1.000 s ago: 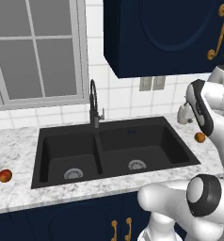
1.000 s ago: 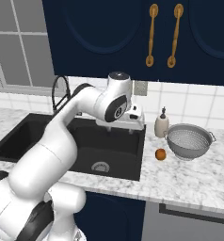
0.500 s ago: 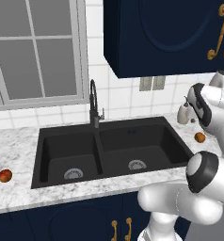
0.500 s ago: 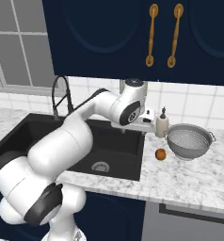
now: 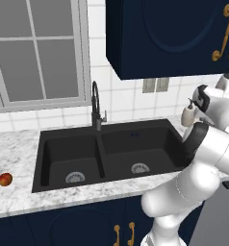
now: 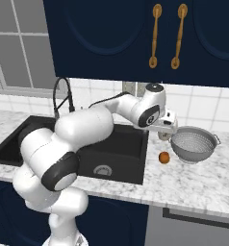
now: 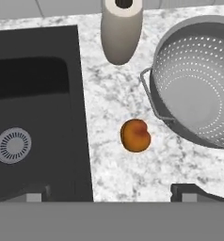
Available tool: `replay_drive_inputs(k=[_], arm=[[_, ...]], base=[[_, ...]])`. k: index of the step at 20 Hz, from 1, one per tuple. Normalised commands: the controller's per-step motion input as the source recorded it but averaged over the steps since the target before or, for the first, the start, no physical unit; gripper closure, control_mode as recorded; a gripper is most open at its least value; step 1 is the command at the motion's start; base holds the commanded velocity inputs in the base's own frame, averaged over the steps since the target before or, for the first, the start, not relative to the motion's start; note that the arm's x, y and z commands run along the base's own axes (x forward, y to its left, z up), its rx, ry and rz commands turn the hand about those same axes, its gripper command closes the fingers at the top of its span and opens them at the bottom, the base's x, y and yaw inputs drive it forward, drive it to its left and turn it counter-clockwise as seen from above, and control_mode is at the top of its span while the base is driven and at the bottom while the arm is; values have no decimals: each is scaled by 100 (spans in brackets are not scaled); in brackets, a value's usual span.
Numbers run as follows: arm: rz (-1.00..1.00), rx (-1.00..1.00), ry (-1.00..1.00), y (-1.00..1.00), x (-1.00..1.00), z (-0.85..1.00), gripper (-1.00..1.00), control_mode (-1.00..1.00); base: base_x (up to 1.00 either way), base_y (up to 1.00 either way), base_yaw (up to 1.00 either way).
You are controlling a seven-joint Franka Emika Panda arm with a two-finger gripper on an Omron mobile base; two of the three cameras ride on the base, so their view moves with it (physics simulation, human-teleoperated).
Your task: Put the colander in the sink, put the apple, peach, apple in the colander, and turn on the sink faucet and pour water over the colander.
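Note:
The silvery perforated colander (image 6: 193, 145) stands on the marble counter right of the black double sink (image 6: 117, 142). In the hand view the colander (image 7: 198, 80) lies at the upper right, with the orange peach (image 7: 135, 135) on the counter just beside its handle. My gripper (image 7: 111, 195) hangs open above the counter strip between sink and colander, with nothing between its fingers. From the right base view the gripper (image 6: 165, 130) hovers just left of the colander, above the peach (image 6: 164, 157). Two apples (image 5: 5, 179) rest on the counter far left of the sink. The black gooseneck faucet (image 5: 95, 104) rises behind the divider, no water running.
A beige soap dispenser (image 7: 121, 30) stands behind the peach near the wall, close to the colander's rim. Dark blue wall cabinets (image 6: 135, 38) hang overhead. The right basin's drain (image 7: 12, 145) sits below the hand to the left.
The arm has swung rightward from over the right basin; the hand now sits above the counter next to the colander. The fruit and colander have not moved.

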Motion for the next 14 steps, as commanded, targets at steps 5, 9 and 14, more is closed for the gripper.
replay_drive_inputs(k=[5, 9, 14], arm=[[-13, -2, 0, -75, 34, -25, -100, -100], [-9, -8, 0, -46, 27, -39, -100, -100], [-1, -9, 0, -10, 14, -42, -100, -100]], base=[[0, 0, 0], [0, 0, 0], [0, 0, 0]])
